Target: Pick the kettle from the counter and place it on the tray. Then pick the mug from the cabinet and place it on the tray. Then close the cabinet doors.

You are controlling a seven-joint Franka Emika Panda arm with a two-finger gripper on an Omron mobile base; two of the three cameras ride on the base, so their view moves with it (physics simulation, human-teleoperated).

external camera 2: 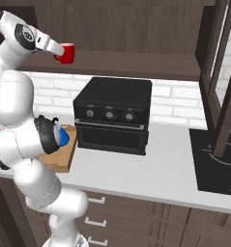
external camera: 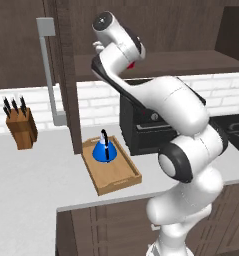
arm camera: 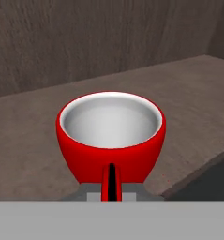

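Flat, even rendered light falls across the kitchen, with the bench (external camera: 36,165) pale and the cabinet (external camera 2: 126,29) interior dim. Shadows are faint. The mug (arm camera: 111,136) shows soft, slightly blurred edges, perhaps from low resolution.

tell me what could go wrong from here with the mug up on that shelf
1. The gripper is right at the red mug by its handle side; closing off-centre could push it deeper into the cabinet or tip it.
2. The kettle already sits on the tray, so the mug could knock it when set down.
3. The open cabinet door stands near the tray and may catch the descending arm.
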